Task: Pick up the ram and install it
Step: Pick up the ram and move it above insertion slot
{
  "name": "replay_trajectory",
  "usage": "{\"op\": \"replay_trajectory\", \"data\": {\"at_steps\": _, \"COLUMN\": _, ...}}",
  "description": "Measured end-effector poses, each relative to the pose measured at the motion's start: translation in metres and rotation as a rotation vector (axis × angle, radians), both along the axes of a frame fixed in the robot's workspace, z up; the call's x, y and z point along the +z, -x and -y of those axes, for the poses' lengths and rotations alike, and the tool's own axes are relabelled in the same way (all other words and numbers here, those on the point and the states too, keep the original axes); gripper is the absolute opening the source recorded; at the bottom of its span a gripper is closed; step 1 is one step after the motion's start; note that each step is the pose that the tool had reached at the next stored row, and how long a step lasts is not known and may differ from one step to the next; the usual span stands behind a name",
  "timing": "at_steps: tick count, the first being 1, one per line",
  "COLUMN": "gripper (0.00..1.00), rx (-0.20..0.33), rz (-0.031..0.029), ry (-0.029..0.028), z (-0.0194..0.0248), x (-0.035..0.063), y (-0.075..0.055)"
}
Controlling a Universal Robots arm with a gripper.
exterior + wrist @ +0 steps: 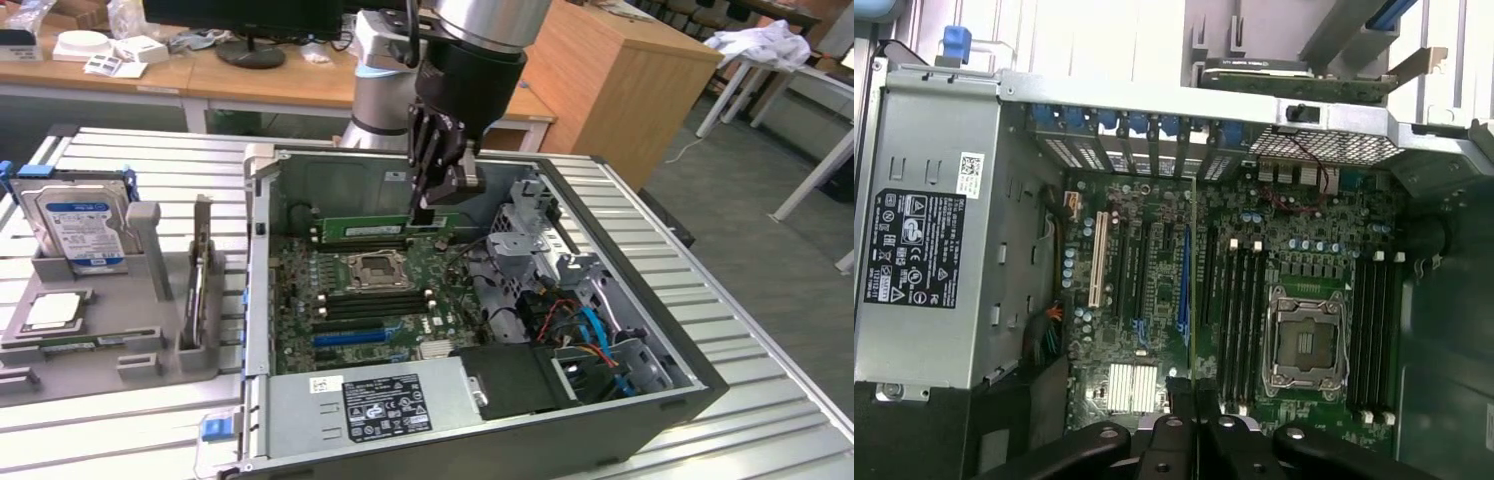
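Ram gripped above the open computer case, lined up with the motherboard's slots.

Nearest in the exterior view, the power supply (pixel 380 405) fills the case's front corner. The case (pixel 667 385) lies on its side, so the motherboard (pixel 300 300) faces up and can be reached from above. Past the near black slots (pixel 380 303) and the empty processor socket (pixel 378 268), the gripper (pixel 430 212) is clenched on the top edge of the ram (pixel 367 229). This leaves the contact edge free and facing down, with the stick level and parallel to the slots. The ram sits just beyond the socket, over the far slots; whether it touches one I cannot tell. On the exterior view's left, a holder (pixel 147 340) props the hard drive (pixel 78 225) upright.
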State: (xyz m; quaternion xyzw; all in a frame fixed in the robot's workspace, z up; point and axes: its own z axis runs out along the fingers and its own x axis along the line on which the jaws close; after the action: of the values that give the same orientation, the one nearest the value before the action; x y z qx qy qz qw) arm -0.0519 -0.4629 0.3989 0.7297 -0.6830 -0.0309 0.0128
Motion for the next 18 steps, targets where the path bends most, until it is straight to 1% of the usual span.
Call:
{"op": "replay_trajectory", "data": {"at_steps": 4, "gripper": 0.12, "rx": -0.023, "rz": -0.0002, "ry": 0.0000, "z": -0.0001, "x": -0.0002, "y": -0.001}}
{"op": "replay_trajectory", "data": {"at_steps": 7, "gripper": 0.12, "rx": -0.025, "rz": -0.0001, "ry": -0.0001, "z": 0.0000, "x": -0.0003, "y": -0.001}}
{"op": "replay_trajectory", "data": {"at_steps": 8, "gripper": 0.12, "rx": -0.025, "rz": -0.0001, "ry": -0.0003, "z": -0.0007, "x": -0.0005, "y": -0.001}}
{"op": "replay_trajectory", "data": {"at_steps": 11, "gripper": 0.12, "rx": -0.025, "rz": -0.0002, "ry": 0.0000, "z": -0.0057, "x": -0.0012, "y": -0.001}}
{"op": "replay_trajectory", "data": {"at_steps": 18, "gripper": 0.12, "rx": -0.025, "rz": -0.0001, "ry": -0.0001, "z": -0.0227, "x": -0.0037, "y": -0.002}}
